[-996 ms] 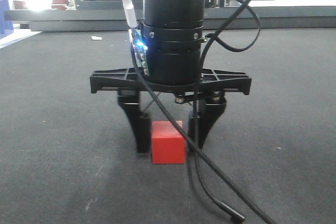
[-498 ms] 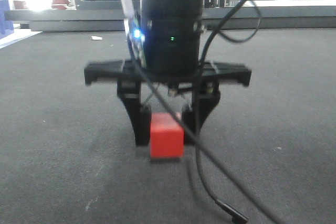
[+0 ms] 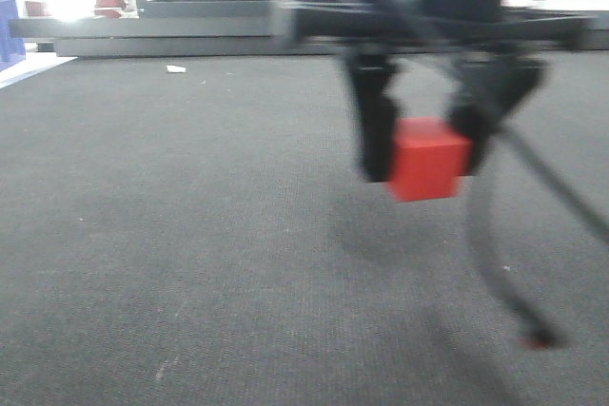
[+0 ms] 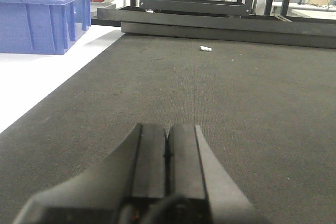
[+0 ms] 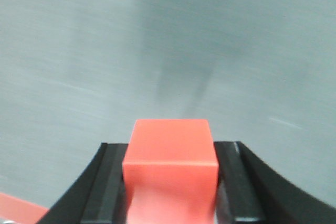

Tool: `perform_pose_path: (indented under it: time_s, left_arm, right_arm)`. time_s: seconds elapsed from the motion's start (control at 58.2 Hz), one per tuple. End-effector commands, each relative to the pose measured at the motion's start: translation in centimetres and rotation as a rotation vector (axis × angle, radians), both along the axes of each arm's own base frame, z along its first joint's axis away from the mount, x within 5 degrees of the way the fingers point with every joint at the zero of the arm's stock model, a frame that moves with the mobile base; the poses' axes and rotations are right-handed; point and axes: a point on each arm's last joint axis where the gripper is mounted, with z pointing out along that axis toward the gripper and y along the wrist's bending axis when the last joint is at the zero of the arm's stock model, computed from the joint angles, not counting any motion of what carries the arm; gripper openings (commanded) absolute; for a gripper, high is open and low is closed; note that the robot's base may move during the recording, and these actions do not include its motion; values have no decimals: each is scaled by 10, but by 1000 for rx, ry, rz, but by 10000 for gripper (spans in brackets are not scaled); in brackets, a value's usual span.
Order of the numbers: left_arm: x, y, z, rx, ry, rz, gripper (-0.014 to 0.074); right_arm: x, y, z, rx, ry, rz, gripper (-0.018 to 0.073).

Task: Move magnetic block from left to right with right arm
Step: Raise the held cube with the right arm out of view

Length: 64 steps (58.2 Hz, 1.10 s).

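Note:
The red magnetic block (image 3: 430,160) hangs in the air above the dark carpet, right of centre in the front view. My right gripper (image 3: 428,154) is shut on it, one black finger on each side. In the right wrist view the block (image 5: 171,166) fills the gap between the two black fingers (image 5: 105,187), with blurred grey floor beyond. The arm's thin black cable with a red tip (image 3: 538,338) dangles at lower right. My left gripper (image 4: 168,135) is held well above the carpet, its two pads pressed together with nothing between them.
A blue plastic bin (image 4: 39,18) stands on white floor at the far left. A low dark metal frame (image 4: 210,22) runs along the carpet's far edge, with a small white scrap (image 4: 206,49) lying just before it.
The right gripper has closed on the block, lifted it off the carpet and carried it up and to the right in the front view. Motion blur marks the move.

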Motion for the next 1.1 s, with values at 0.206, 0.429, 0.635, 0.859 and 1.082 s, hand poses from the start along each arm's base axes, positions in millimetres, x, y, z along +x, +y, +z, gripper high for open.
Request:
perform_pose_path:
  time_s: [0.206, 0.429, 0.635, 0.859, 1.082]
  left_arm:
    - [-1, 0, 6, -10, -87, 0, -126]
    - [-1, 0, 6, -10, -87, 0, -126]
    - [-1, 0, 6, -10, -87, 0, -126]
    - [-1, 0, 6, -10, -87, 0, -126]
    - [-1, 0, 6, -10, -87, 0, -126]
  right_arm:
    - [-33, -96, 19, 109, -334, -77, 361]
    - [-62, -142, 20, 132, -595, -219, 361]
    - [-90, -161, 22, 120, -868, -251, 361]
    - [-128, -166, 23, 139, -1095, -242, 361]
    - [-165, -171, 21, 98, -1235, -204, 361]
